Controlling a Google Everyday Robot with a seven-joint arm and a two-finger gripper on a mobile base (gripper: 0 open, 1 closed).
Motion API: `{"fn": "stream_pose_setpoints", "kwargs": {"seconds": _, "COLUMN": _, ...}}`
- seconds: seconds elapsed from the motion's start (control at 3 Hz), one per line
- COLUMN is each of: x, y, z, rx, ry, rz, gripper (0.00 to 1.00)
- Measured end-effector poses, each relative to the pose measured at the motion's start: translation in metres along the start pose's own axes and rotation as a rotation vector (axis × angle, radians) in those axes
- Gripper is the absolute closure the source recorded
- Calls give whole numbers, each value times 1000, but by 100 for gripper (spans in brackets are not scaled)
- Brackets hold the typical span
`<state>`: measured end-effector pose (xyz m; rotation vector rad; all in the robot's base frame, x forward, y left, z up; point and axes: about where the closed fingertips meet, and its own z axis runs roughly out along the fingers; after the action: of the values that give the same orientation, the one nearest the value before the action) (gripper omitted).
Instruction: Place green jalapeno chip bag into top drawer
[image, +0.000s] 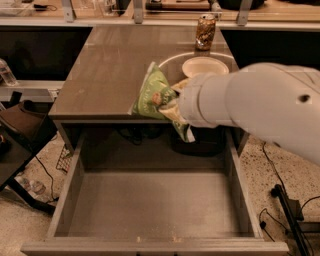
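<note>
The green jalapeno chip bag (152, 95) is held in the air over the table's front edge, above the back of the open top drawer (150, 202). My gripper (172, 106) is shut on the bag's right side, at the end of the big white arm (255, 107) that comes in from the right. The drawer is pulled fully out below the table and holds nothing.
A white bowl (205, 66) sits on the grey-brown table (105, 70) behind the arm. A brown patterned can (205, 31) stands at the table's back edge. A dark chair (22, 130) is at the left, and cables and a stand (287, 210) lie on the floor at right.
</note>
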<state>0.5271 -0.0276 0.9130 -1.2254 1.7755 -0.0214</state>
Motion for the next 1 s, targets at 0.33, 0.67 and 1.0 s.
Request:
{"fn": "stream_pose_setpoints", "kwargs": {"seconds": 0.33, "x": 62, "y": 12, "z": 0, "rx": -77, "ry": 13, "rz": 103, "gripper": 100}}
{"fn": "stream_pose_setpoints", "kwargs": {"seconds": 0.67, "x": 102, "y": 26, "z": 1, "rx": -218, "ry": -7, "rz": 141, "gripper": 100}}
{"fn": "stream_pose_setpoints", "kwargs": {"seconds": 1.0, "x": 117, "y": 40, "z": 3, "rx": -356, "ry": -29, "rz": 117, "gripper": 100}}
